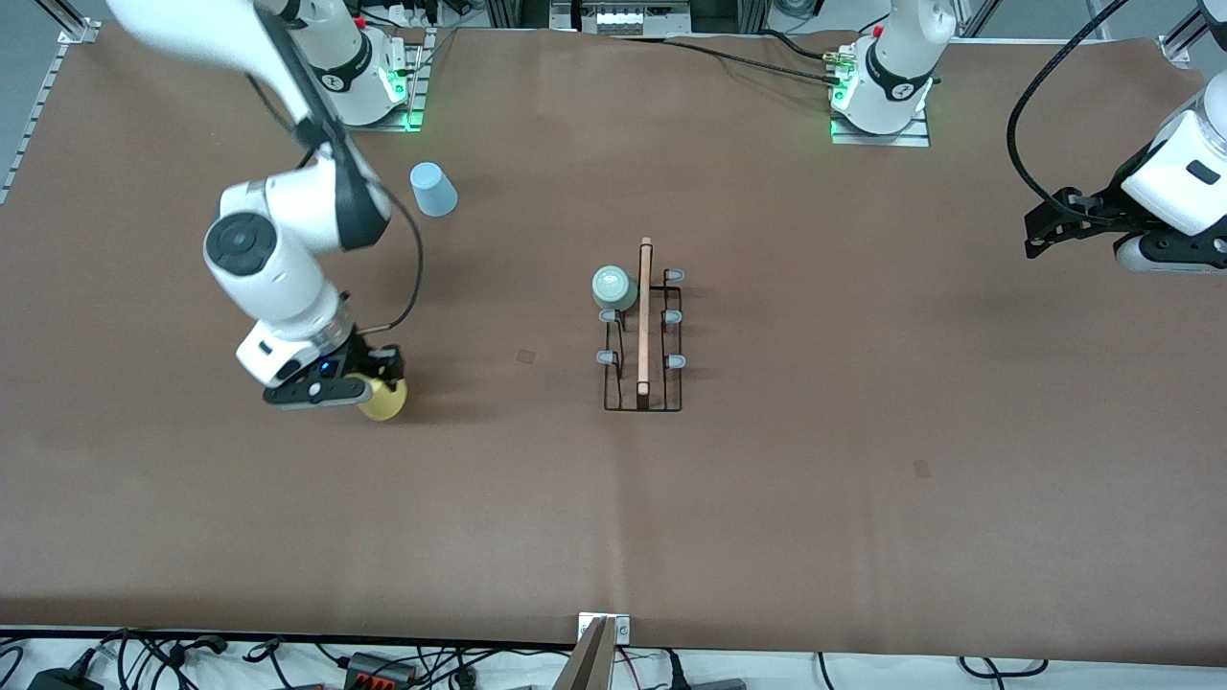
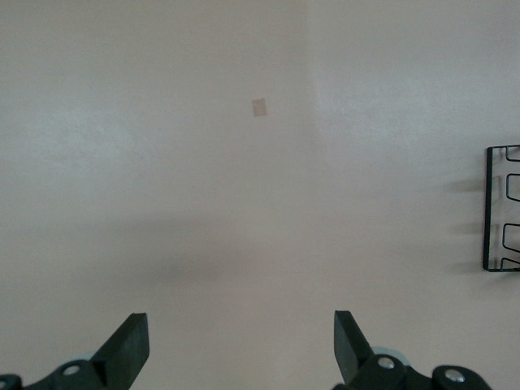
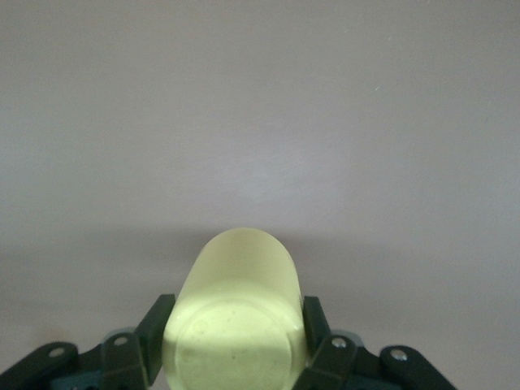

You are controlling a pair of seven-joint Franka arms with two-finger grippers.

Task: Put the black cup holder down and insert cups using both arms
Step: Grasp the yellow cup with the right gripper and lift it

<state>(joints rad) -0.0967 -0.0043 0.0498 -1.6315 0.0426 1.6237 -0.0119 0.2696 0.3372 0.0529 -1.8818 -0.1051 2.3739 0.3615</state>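
- Brown table (image 1: 786, 498), broad and plain.
- Black cup holder (image 1: 643, 331) standing mid-table, well apart from the right gripper (image 1: 369, 388), toward the left arm's end from it.
- Light blue cup (image 1: 433, 189) upside down on the table, farther from the front camera than the right gripper.
- Two small tan patches (image 1: 526, 356) stuck flat on the surface.
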